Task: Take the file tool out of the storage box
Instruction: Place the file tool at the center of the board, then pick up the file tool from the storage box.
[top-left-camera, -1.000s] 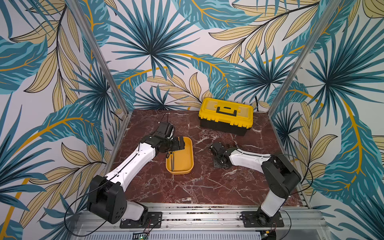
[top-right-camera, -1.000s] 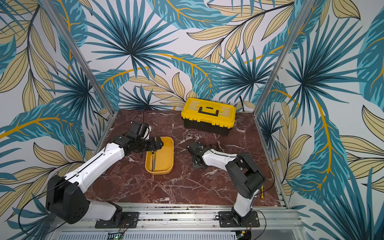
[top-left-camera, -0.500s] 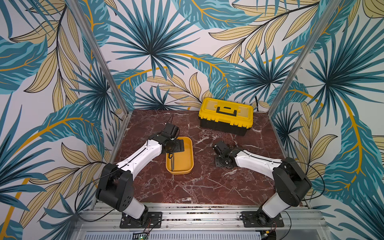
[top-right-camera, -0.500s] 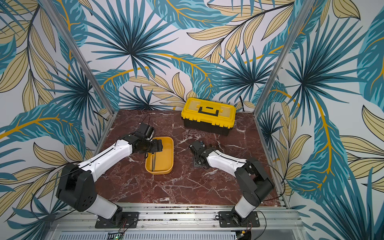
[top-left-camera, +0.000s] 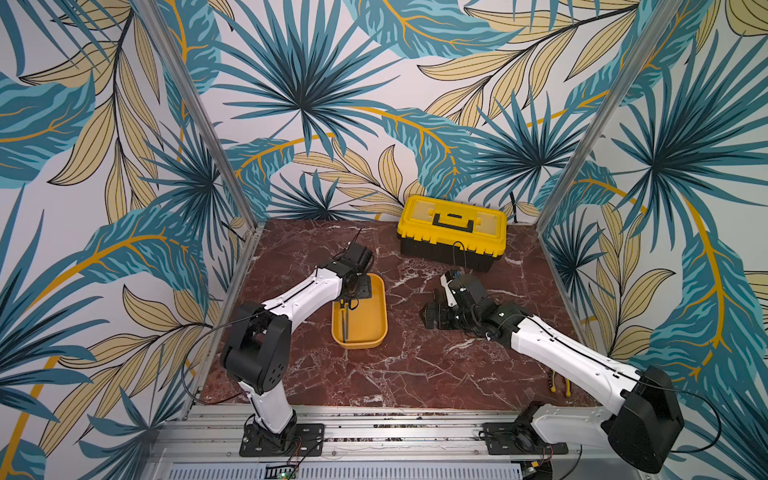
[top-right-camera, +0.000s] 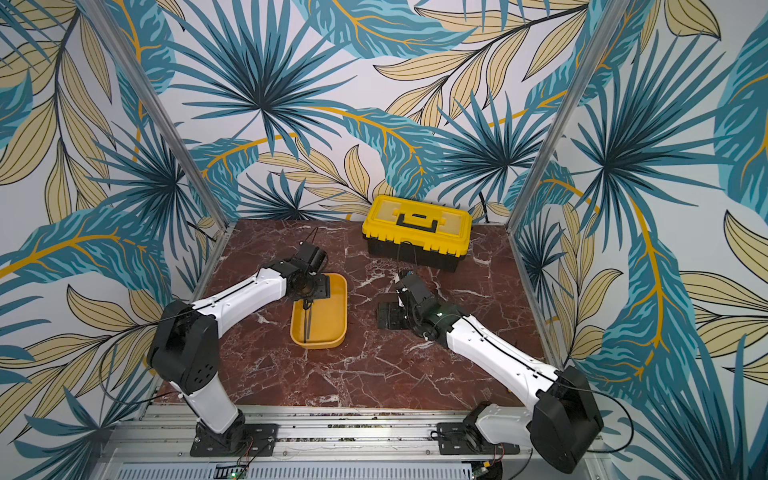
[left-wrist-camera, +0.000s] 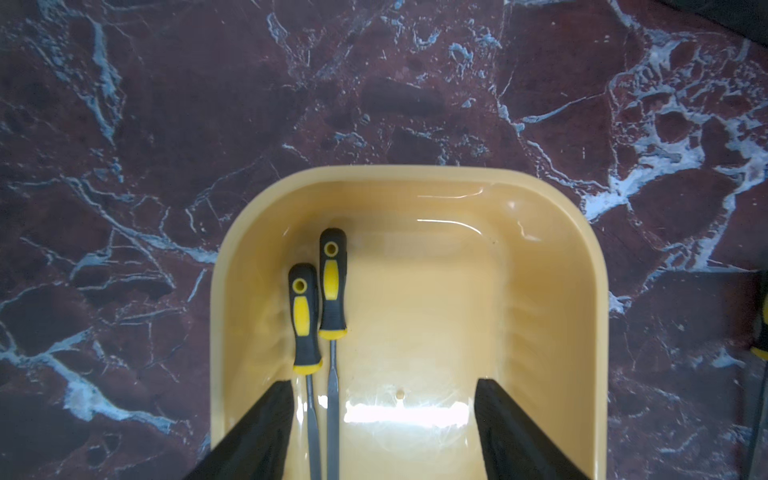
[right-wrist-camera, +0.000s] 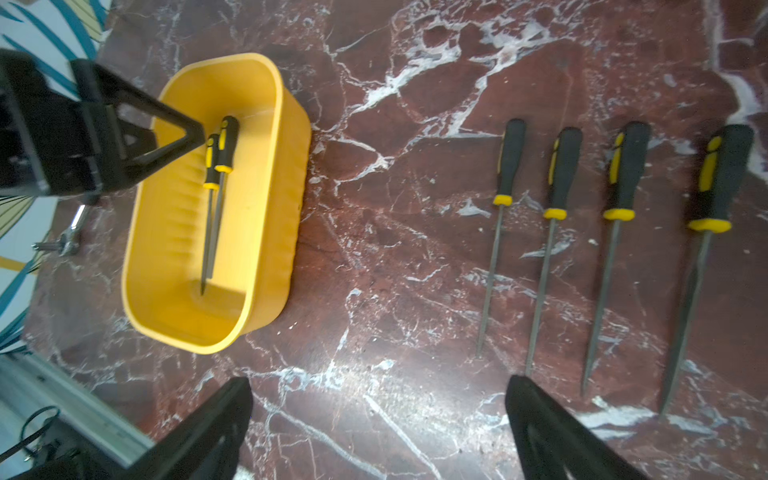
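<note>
In the storage box (left-wrist-camera: 598, 332) lie two files (left-wrist-camera: 332, 286), side by side and touching, long axes along the box's long sides. Their black-and-yellow handles point away beyond the left end effector (left-wrist-camera: 382, 382) and their steel shafts run back beneath it. Both shafts pass just inside one finger (left-wrist-camera: 266, 415), well apart from the other, and the wrist view's edge cuts off their tips. That end effector hangs spread over the box, gripping nothing. In both top views it covers the handles, so only a thin dark line of shaft (top-left-camera: 344, 322) shows; the cut of the blades is too fine to make out. The right end effector (right-wrist-camera: 379, 380) is spread wide and empty above the counter (right-wrist-camera: 395, 270), with the box ahead to one side and a row of four files (right-wrist-camera: 555, 214) ahead to the other, tips toward it
</note>
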